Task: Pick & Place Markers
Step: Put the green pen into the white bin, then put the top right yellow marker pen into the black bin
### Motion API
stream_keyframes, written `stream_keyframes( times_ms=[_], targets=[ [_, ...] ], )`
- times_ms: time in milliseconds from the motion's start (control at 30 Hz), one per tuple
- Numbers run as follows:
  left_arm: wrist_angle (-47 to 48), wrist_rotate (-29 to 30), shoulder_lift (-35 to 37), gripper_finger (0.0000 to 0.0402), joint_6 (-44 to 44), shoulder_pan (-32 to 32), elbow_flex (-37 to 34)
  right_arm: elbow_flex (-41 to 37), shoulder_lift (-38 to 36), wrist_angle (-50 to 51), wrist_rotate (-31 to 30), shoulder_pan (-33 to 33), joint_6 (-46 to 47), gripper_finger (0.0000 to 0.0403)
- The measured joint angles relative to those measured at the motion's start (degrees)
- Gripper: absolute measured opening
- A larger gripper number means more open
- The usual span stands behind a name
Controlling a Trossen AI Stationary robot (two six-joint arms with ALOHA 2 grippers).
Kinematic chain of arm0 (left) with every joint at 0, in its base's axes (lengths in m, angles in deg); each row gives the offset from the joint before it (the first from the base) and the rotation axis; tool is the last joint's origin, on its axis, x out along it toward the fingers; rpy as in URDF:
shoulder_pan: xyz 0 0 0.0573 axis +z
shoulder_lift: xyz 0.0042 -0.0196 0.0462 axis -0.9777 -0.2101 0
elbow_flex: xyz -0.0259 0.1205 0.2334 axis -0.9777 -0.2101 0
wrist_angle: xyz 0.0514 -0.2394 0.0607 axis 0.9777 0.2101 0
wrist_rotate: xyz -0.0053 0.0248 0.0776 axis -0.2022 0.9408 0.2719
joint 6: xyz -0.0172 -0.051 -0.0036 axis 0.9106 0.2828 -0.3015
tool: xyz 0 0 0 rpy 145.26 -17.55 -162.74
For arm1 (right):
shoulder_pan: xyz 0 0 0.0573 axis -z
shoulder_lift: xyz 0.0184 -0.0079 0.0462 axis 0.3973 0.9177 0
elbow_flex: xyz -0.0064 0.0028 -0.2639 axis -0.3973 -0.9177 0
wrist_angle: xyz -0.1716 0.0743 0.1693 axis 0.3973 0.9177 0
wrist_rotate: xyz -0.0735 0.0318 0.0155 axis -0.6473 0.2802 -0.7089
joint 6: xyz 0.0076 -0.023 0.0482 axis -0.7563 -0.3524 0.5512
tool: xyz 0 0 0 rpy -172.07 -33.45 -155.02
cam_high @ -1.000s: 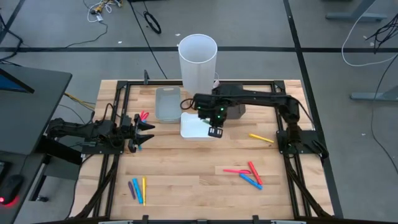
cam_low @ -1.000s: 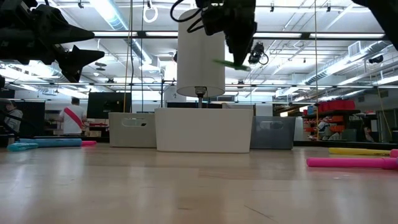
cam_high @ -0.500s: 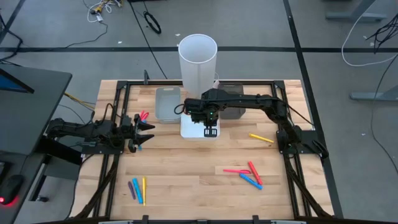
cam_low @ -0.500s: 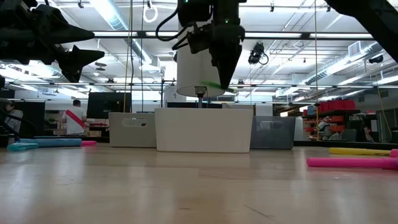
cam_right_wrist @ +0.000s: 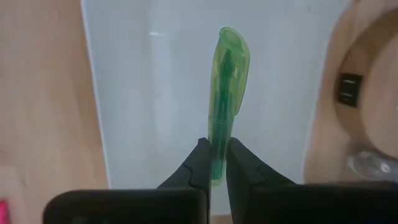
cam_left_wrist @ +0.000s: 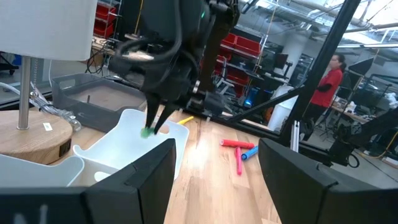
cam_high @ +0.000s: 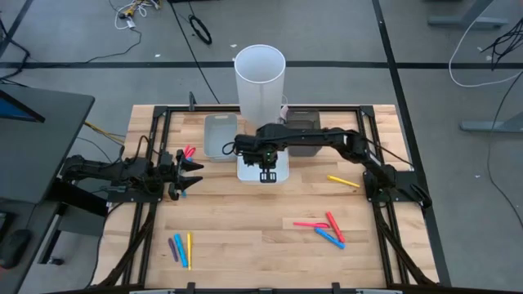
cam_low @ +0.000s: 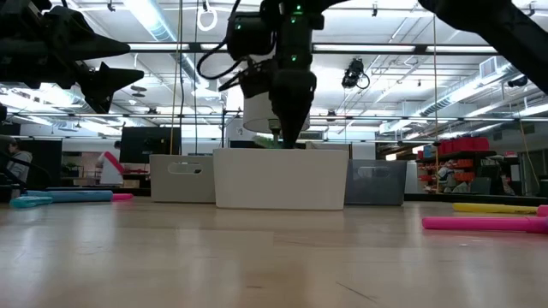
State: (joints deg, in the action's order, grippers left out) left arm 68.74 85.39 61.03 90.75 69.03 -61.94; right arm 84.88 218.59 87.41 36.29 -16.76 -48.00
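My right gripper (cam_high: 265,175) points down over the white tray (cam_high: 248,170) and is shut on a green marker (cam_right_wrist: 225,93). In the low view its fingertips (cam_low: 288,144) stand about level with the tray's rim. My left gripper (cam_high: 194,173) waits open near the table's left edge, holding nothing. Other markers lie flat on the wood: pink and blue ones (cam_high: 186,153) by the left gripper, purple, blue and yellow ones (cam_high: 180,247) near left, a yellow one (cam_high: 343,181) at right, and red, pink and blue ones (cam_high: 325,229) near right. My right gripper pinches the green marker close to one end (cam_right_wrist: 216,163) between its two fingertips. The fingers come from above, pointing down. The rest of the marker sticks out sideways past the fingers, over the white tray's floor. Whether it touches the tray, I cannot tell.
A tall white cylinder (cam_high: 260,77) stands on a round wooden base just behind the white tray. A clear tray (cam_high: 219,135) and a dark grey tray (cam_high: 304,144) flank it at the far edge. Bare wood lies in the table's middle and near side.
My right gripper has come down toward the white tray and shifted toward the table's left, rolling a little about its own axis. It stays shut on the green marker, which has gone down with it to the level of the tray's rim.
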Motion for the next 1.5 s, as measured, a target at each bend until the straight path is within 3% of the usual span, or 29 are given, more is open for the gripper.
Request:
stream_keyframes(
  times_ms=[433,900,1500],
  targets=[
    [0.0,0.0,0.0,0.0234,0.0,0.0,0.0,0.0,5.6,-1.7,5.3,0.0,1.7,0.0022],
    [0.0,0.0,0.0,0.0234,0.0,0.0,0.0,-0.1,8.4,-2.2,5.6,-0.2,1.3,0.0028],
    [0.0,0.0,0.0,0.0234,0.0,0.0,0.0,-0.1,8.4,-2.2,5.6,-0.5,1.7,0.0152]
  ],
)
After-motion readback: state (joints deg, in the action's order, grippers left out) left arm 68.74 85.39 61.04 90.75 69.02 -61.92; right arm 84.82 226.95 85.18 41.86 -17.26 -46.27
